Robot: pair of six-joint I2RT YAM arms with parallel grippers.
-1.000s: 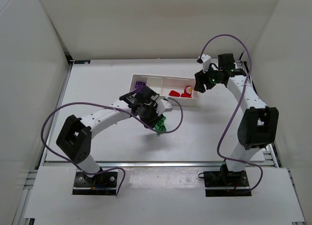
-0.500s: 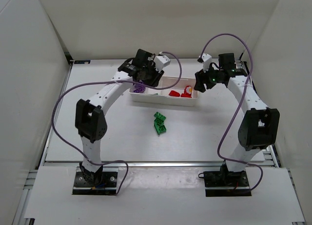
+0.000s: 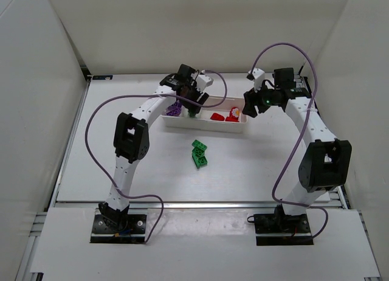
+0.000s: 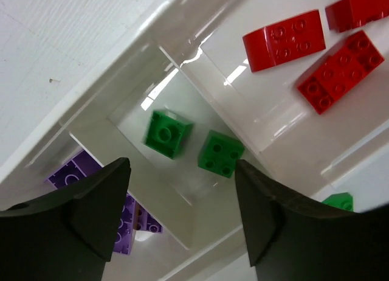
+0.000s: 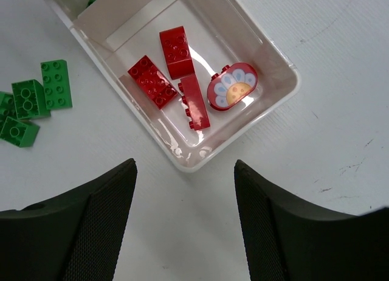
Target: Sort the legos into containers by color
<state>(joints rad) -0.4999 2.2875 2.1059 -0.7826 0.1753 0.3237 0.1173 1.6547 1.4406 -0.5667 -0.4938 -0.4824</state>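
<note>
The white tray [image 3: 204, 125] lies across the far middle of the table. Two green legos [image 4: 168, 132] [image 4: 220, 152] lie in its middle compartment. Purple legos [image 4: 78, 171] fill the left one. Red legos [image 5: 153, 81] and a red flower piece [image 5: 233, 86] are in the right one. My left gripper [image 4: 181, 165] hangs open above the middle compartment, nothing between its fingers; in the top view it [image 3: 193, 107] covers that part. My right gripper [image 5: 184, 163] is open and empty above the tray's right near corner. Four green legos [image 3: 199, 153] lie loose on the table.
The loose green legos [image 5: 36, 101] sit in front of the tray, between both arms. White walls enclose the table on three sides. Purple cables loop from each arm.
My left gripper rose from the loose green legos, swung to the tray and opened over the middle compartment. The right arm stayed put.
</note>
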